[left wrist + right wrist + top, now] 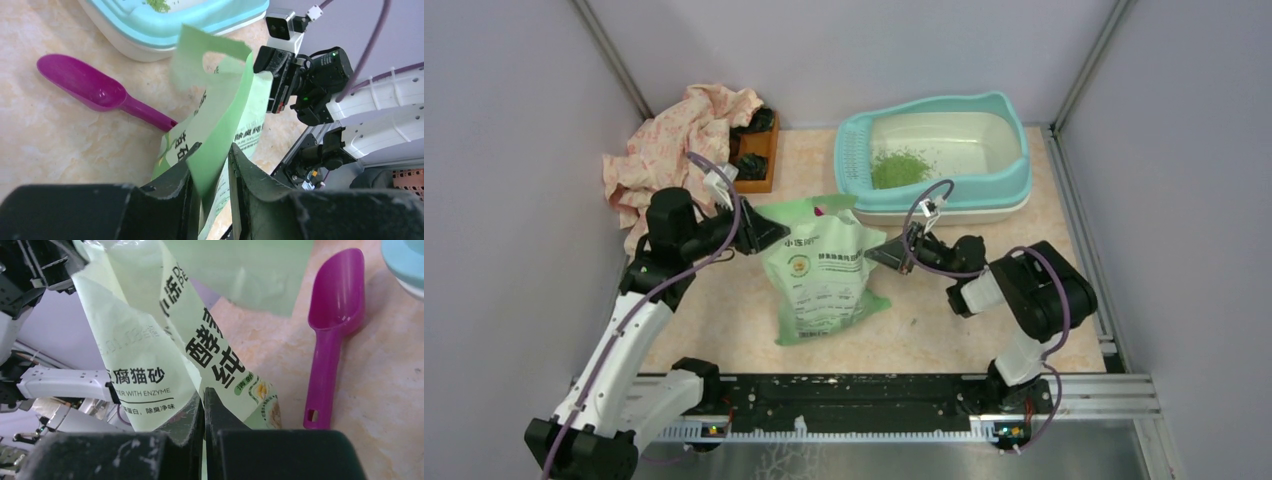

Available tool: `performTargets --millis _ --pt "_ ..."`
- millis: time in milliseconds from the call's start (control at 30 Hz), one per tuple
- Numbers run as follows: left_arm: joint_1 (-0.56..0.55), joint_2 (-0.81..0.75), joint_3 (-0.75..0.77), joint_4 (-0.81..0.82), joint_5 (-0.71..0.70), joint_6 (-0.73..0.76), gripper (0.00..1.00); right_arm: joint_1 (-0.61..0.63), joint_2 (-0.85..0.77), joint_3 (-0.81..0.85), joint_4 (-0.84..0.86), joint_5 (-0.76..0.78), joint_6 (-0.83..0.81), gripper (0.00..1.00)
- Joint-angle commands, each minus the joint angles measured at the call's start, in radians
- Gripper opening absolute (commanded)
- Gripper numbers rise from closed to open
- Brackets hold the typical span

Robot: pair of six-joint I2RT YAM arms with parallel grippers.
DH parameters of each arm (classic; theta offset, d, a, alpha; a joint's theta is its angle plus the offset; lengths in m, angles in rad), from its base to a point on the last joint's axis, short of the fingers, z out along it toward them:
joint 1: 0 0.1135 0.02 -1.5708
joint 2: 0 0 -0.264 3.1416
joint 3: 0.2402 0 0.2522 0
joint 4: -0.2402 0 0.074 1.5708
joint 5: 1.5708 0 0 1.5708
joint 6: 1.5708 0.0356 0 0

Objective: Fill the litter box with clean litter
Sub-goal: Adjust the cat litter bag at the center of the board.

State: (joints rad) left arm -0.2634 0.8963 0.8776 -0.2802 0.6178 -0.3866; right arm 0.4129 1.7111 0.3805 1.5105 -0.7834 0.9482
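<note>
1. Litter box [944, 200]: sits at the far right of the table [944, 320], with the perforated ledge at its left end.
2. Clean litter [899, 167]: a small green pile in the left part of the basin, just beside the ledge. The remaining basin floor is bare.
3. Bag [824, 270]: pale green, printed, standing near the box and between the two arms.
4. Left gripper [779, 234]: the jaws are narrowly parted around the upper left edge of the bag. The film passes between the fingers [175, 185].
5. Right gripper [876, 251]: the jaws are pressed fully together on a fold of the bag's upper right edge.
6. Scoop [332, 320]: purple, lying flat on the table between the bag and the box's near wall.
7. Cloth [674, 150] and wooden tray [759, 155]: far left corner.
</note>
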Motion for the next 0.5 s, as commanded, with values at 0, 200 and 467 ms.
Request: performTargets --millis 0,200,467 --pt "-0.006 -0.013 0.059 -0.022 -0.011 0.048 0.31 0.014 -0.198 -0.004 0.063 0.016 -0.042 0.0" --pt "-0.005 -0.005 0.098 -0.028 -0.042 0.071 0.31 0.014 -0.531 0.053 -0.441 0.021 -0.278 0.0" --pt "-0.004 0.068 0.172 0.021 -0.027 0.078 0.31 0.013 -0.739 0.061 -0.808 0.002 -0.441 0.0"
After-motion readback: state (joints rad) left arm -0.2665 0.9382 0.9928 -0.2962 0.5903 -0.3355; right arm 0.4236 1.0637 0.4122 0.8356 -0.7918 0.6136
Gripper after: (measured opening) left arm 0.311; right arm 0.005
